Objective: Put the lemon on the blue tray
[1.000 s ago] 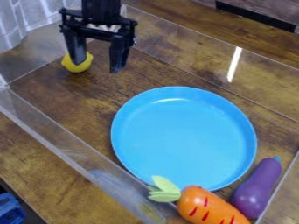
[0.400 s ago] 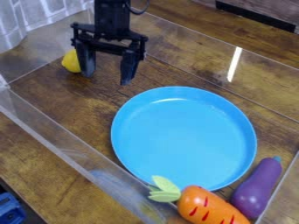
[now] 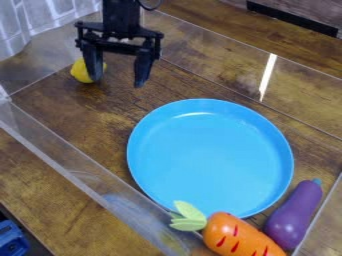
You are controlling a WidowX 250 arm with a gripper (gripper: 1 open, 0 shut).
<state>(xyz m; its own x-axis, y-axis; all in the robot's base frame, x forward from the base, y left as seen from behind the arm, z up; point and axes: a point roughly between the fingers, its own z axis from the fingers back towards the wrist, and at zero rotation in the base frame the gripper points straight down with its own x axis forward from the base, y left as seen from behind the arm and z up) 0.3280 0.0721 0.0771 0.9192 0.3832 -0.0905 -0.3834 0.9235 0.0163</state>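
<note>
The lemon (image 3: pixel 82 71) is small and bright yellow. It lies on the wooden tabletop at the far left, half hidden behind the left finger. My black gripper (image 3: pixel 118 76) points straight down just right of it. The jaws are open and nothing is between them. The left finger (image 3: pixel 94 66) stands right beside the lemon; whether they touch I cannot tell. The blue tray (image 3: pixel 210 152), a big round sky-blue plate, lies empty in the middle, nearer the camera and to the right of the gripper.
An orange carrot (image 3: pixel 230 236) with green leaves and a purple eggplant (image 3: pixel 297 214) lie at the front right, just off the tray's rim. Clear plastic walls (image 3: pixel 60 160) fence the work area along the front left and the back.
The gripper has shifted slightly to the right and rolled a little about its own axis, staying open. The lemon and the tray have not moved.
</note>
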